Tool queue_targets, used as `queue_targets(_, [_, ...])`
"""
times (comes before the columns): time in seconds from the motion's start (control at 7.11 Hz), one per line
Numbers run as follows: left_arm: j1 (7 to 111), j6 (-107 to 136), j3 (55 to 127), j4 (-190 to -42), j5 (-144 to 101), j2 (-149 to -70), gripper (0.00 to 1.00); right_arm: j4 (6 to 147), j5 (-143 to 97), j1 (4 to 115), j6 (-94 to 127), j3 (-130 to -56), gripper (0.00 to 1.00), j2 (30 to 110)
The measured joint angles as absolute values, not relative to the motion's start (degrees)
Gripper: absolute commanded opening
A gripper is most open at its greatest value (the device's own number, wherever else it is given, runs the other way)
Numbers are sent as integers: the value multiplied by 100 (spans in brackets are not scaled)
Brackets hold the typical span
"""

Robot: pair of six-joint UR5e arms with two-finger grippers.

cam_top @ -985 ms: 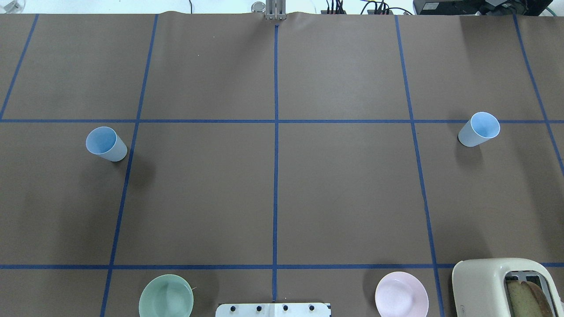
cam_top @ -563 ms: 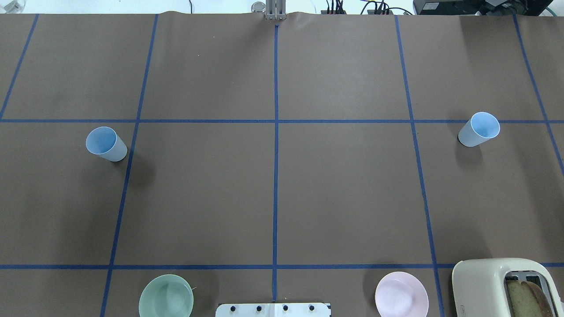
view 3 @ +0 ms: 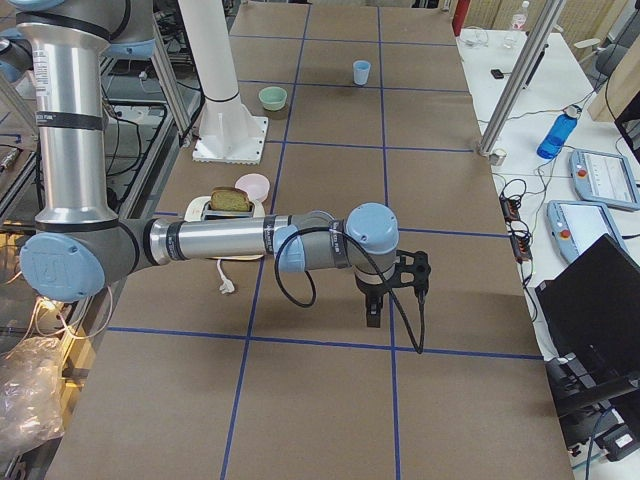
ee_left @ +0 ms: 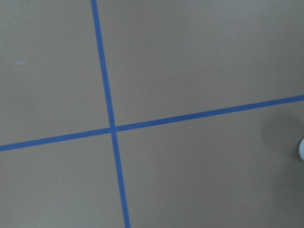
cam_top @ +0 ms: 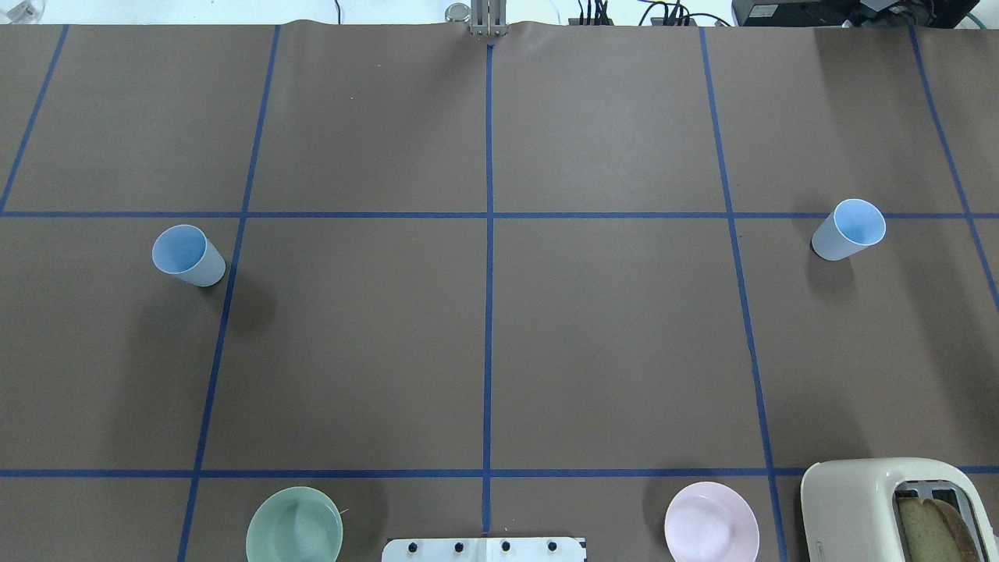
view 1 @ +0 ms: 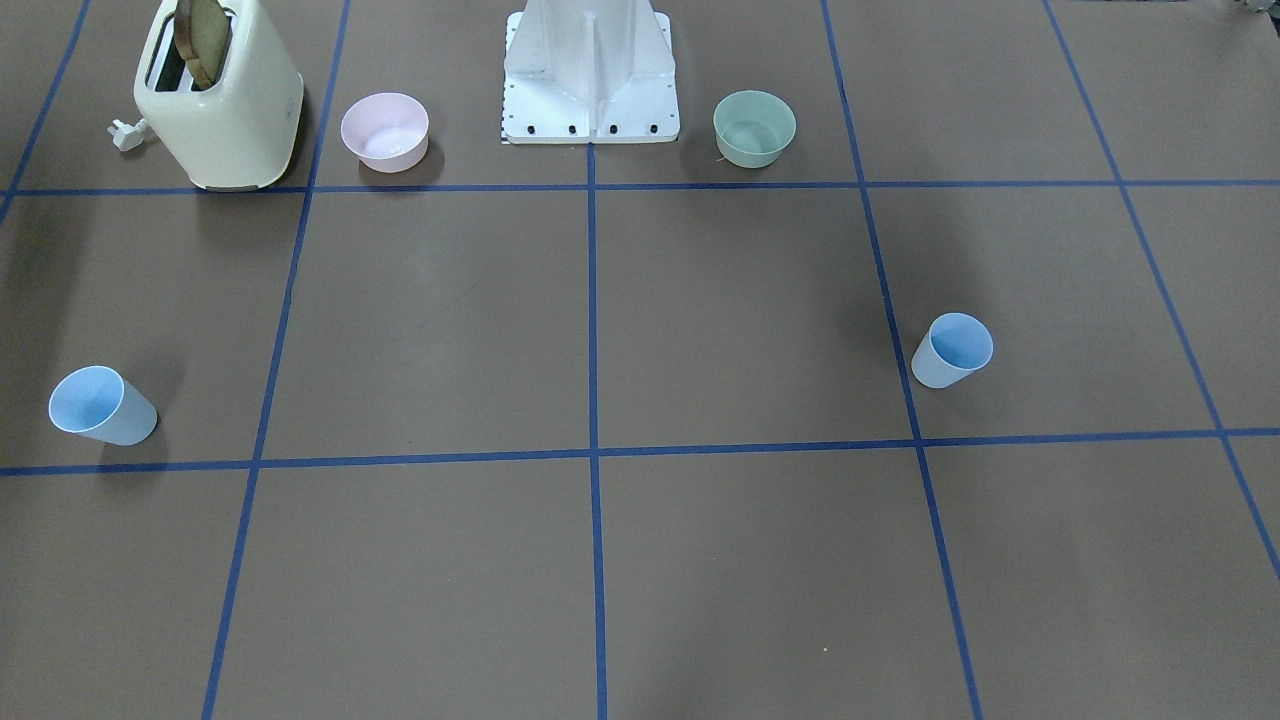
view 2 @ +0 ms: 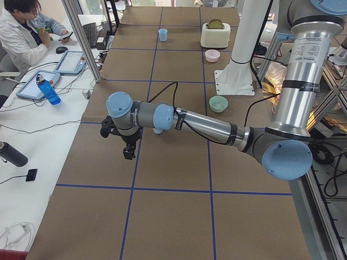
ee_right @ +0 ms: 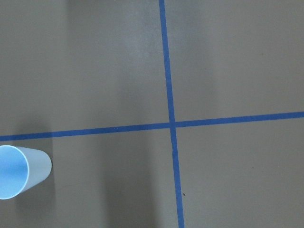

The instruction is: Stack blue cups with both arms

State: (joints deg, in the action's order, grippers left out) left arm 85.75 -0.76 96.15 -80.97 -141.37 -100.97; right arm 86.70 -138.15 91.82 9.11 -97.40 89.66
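Observation:
Two pale-blue cups stand upright and far apart on the brown table. One cup (cam_top: 187, 256) is on my left side (view 1: 953, 350). The other cup (cam_top: 848, 229) is on my right side (view 1: 100, 404); it also shows in the right wrist view (ee_right: 19, 171). My left gripper (view 2: 128, 153) hangs above the table near the left cup, which the arm mostly hides there. My right gripper (view 3: 372, 315) hangs above the table near the right cup. Both grippers show only in the side views, and both are open. Neither arm shows in the overhead or front views.
A cream toaster (cam_top: 882, 507) holding bread stands at the near right corner. A pink bowl (cam_top: 711, 523) and a green bowl (cam_top: 294, 525) flank the white robot base (cam_top: 484, 549). Blue tape lines grid the table. A seated person (view 2: 21, 32) is beyond the far edge.

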Motion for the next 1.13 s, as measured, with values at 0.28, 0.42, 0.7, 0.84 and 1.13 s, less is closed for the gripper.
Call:
queue_targets(0.28, [8186, 495, 9612, -8093, -14193, -10549, 99, 8669, -13823, 8873, 903, -9785, 99, 8759])
queue_targets(0.42, [7931, 824, 9611, -8131, -14193, -10710, 99, 8624, -13821, 8708, 897, -9815, 99, 8665])
queue_targets(0.7, [7466, 1497, 9612, -8536, -14128, -10830, 98, 8436, -13762, 8270, 941, -9940, 99, 8562])
queue_targets(0.84, [7271, 1789, 9612, -8825, -14014, -10819, 97, 8403, -13632, 8004, 957, -9983, 99, 8493])
queue_targets(1.13, [6754, 2230, 9614, -9314, -13436, -10683, 97, 8401, -13365, 7426, 980, -9984, 99, 8311])
